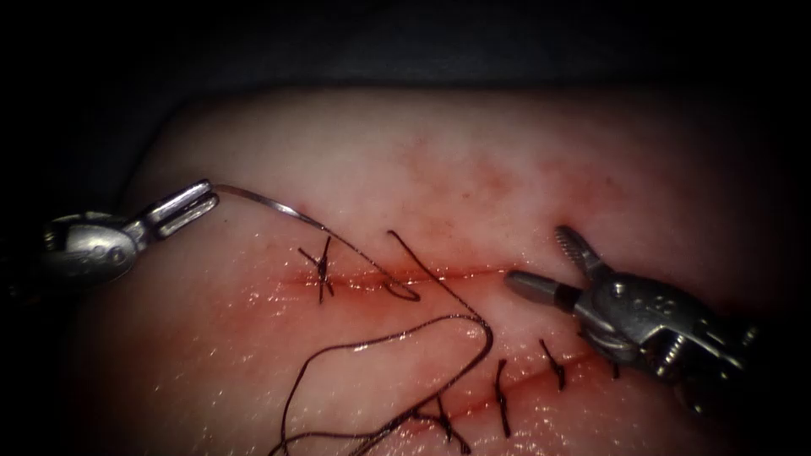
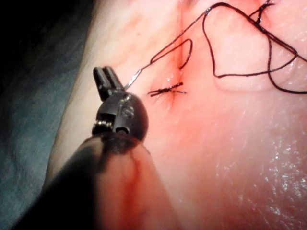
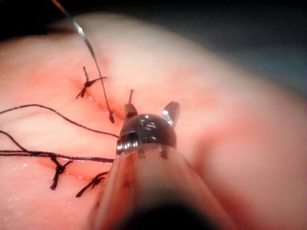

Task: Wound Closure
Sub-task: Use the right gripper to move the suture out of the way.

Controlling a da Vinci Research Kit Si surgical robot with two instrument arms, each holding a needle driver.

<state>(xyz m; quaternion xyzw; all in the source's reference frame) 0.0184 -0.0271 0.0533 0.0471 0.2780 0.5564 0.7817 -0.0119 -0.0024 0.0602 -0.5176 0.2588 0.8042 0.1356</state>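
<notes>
**Left claw clamped, right claw spread**

The left claw (image 1: 196,204) reaches in from the left on a rounded wrist, jaws closed on one end of the needle (image 1: 270,205), which runs off from its tip. The right claw (image 1: 549,266) comes from the opposite side, jaws apart in a V and holding nothing, its tips facing the left claw.

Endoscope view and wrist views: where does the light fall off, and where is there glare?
Endoscope view: light pools on the tissue, borders go dark, wet glints below the cut. The left tool, shut on the needle at the end away from the thread, gleams; needle out of the tissue; right tool open, empty. Left wrist view: glare specks on tissue. Right wrist view: right tool glints.
</notes>
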